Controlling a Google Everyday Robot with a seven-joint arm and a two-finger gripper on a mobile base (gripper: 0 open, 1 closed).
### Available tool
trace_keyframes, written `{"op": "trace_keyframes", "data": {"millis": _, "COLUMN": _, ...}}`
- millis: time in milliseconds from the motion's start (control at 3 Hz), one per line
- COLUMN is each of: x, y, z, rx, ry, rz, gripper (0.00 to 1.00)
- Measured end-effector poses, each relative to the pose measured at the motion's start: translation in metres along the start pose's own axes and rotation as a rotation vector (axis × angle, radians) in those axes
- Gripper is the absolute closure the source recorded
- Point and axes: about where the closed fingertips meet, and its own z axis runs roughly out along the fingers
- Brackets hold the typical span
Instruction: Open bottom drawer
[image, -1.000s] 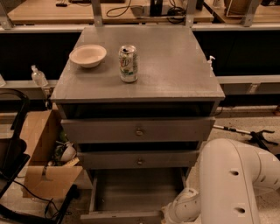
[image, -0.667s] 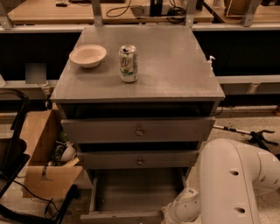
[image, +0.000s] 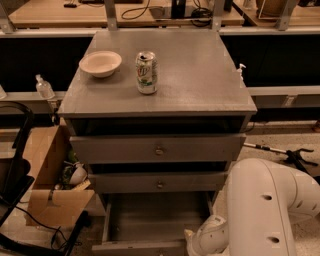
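Down at the bottom edge of the view, the tool (image: 196, 244) sits at the end of the white arm (image: 265, 205). It is touching or just beside the right end of the bottom drawer (image: 150, 217)'s front panel; whether it is spread or pressed together cannot be told. That drawer stands well out from the cabinet (image: 160, 150), its bare grey tray showing under the middle drawer (image: 159, 183). The panel runs left to right and the drawer slides toward the camera, so any further pull goes straight back along that line.
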Motion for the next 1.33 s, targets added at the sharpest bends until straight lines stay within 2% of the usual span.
{"op": "trace_keyframes", "data": {"millis": 333, "x": 0.000, "y": 0.000, "z": 0.000, "rx": 0.000, "ry": 0.000, "rz": 0.000, "gripper": 0.02}}
{"op": "trace_keyframes", "data": {"millis": 667, "x": 0.000, "y": 0.001, "z": 0.001, "rx": -0.002, "ry": -0.001, "rz": 0.000, "gripper": 0.21}}
{"op": "trace_keyframes", "data": {"millis": 1000, "x": 0.000, "y": 0.013, "z": 0.007, "rx": -0.030, "ry": 0.006, "rz": 0.015, "gripper": 0.44}}
{"op": "trace_keyframes", "data": {"millis": 1333, "x": -0.002, "y": 0.015, "z": 0.005, "rx": -0.036, "ry": 0.007, "rz": 0.015, "gripper": 0.75}}
